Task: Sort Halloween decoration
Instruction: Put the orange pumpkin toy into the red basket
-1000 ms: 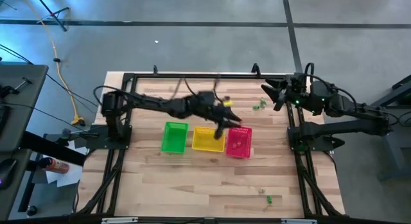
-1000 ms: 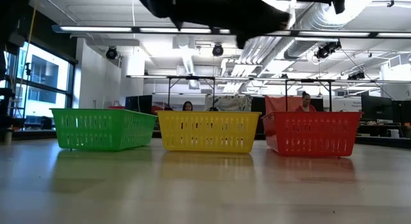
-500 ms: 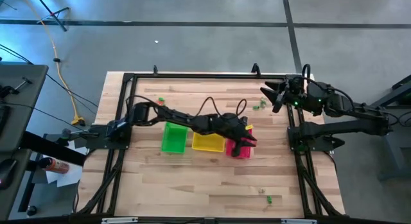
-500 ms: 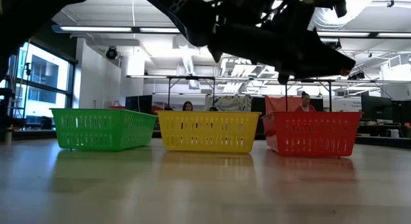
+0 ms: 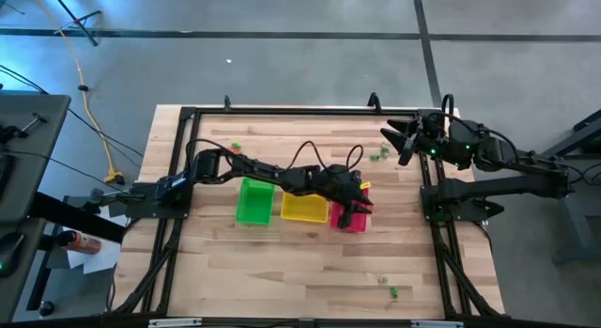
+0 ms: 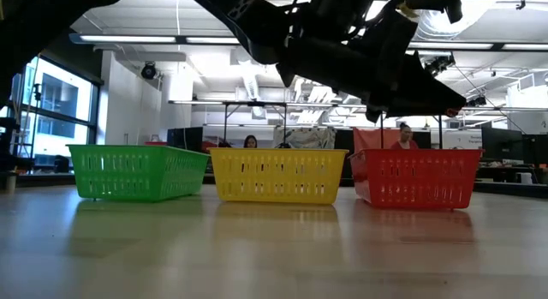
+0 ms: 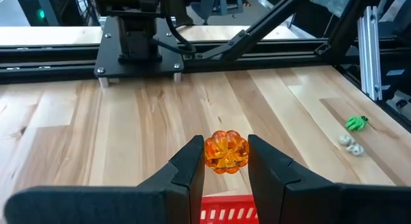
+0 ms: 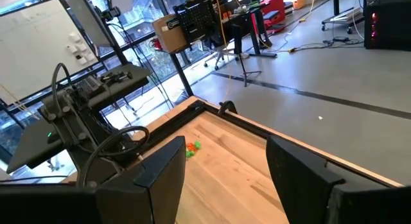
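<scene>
My left gripper [image 7: 225,161] is shut on a tiny orange translucent pumpkin trinket [image 7: 226,152] and hangs over the pink basket [image 5: 349,218], whose rim [image 7: 225,216] shows just below the fingers. In the low view that gripper [image 6: 421,86] stands above the pink basket [image 6: 415,177]. A green trinket [image 7: 357,123] and pale trinkets [image 7: 349,144] lie on the table beyond it, at the table's near right. My right gripper [image 5: 399,140] waits open and raised at the far right. My left gripper pinches the pumpkin trinket by its two opposite sides [image 7: 209,153] between its two fingers. The fingers come from the table's left, slanting a little downward. The trinket is lifted clear, above the pink basket.
A green basket [image 5: 254,200] and a yellow basket [image 5: 302,208] stand in a row to the left of the pink one. More green trinkets lie at the far left [image 5: 235,146] and far right [image 5: 378,155]. People sit in the room behind.
My left gripper has reached toward the table's right edge and sunk, from above the yellow basket to just over the pink basket, keeping hold of the orange trinket. It has kept still for the last half second.
</scene>
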`<act>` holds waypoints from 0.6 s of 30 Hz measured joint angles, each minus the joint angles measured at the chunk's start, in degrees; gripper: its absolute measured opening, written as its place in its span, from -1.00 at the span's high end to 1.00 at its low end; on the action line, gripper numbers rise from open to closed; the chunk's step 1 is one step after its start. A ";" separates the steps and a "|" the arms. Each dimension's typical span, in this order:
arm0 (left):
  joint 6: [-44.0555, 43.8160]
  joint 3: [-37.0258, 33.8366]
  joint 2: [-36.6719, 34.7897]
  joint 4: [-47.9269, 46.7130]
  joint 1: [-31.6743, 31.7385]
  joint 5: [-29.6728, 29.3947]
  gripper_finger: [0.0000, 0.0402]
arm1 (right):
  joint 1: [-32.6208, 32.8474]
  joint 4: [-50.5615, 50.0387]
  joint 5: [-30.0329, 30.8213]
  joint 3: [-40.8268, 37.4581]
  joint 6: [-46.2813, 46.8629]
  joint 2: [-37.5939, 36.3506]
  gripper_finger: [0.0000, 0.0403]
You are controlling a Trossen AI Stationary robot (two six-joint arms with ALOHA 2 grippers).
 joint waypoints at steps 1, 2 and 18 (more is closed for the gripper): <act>0.00 0.00 0.00 0.02 0.00 0.01 0.60 | 0.00 0.00 0.00 0.00 -0.09 0.00 -0.06; -0.02 0.00 0.00 0.02 0.00 0.01 0.60 | 0.00 0.00 0.00 0.00 -0.15 0.00 -0.06; 3.35 0.02 -4.11 -18.02 2.70 0.07 0.59 | 0.00 0.00 0.39 0.00 -0.53 0.01 -0.06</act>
